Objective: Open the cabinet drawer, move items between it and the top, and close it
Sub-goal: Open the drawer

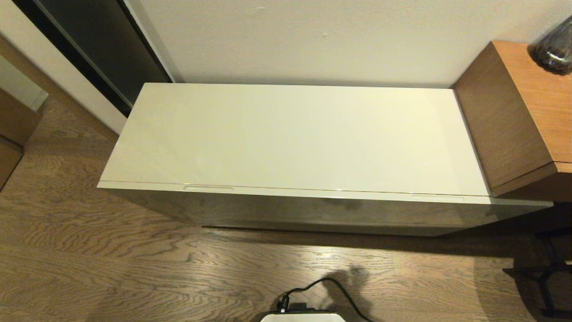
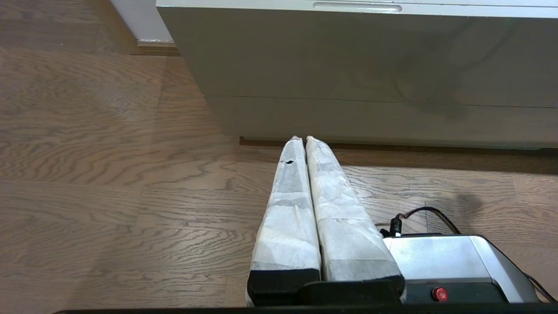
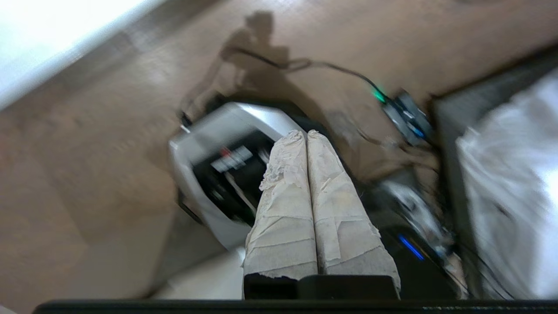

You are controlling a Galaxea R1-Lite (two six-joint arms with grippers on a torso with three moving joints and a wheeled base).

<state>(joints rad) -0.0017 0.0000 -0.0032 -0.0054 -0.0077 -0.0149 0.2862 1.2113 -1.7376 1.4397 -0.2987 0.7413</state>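
Nearest to the robot, both arms are hanging low and out of the head view. The left gripper (image 2: 304, 138) is hovering over the wooden floor (image 1: 89, 268) with its taped fingers (image 2: 290, 209) pressed together, holding nothing and pointing at the base of the cabinet front. The right gripper (image 3: 306, 133) is sitting over the robot's own grey base (image 3: 218, 165) and its cables, fingers (image 3: 335, 205) also closed tight on nothing. A black cable (image 1: 330, 286) is looping across the floor by the base.

A bit further out, the cabinet drawer (image 1: 313, 210) is sitting fully pushed in, its glossy front flush, with the two recessed slots (image 1: 208, 188) showing along the upper edge. Past that, the top (image 1: 290, 138) is lying flat against the wall. I can't spot the tissue pack or slipper anywhere. On the right, the brown side cabinet (image 1: 505, 120) is touching the end of the top, with a dark glass object (image 1: 554, 49) sitting on it.
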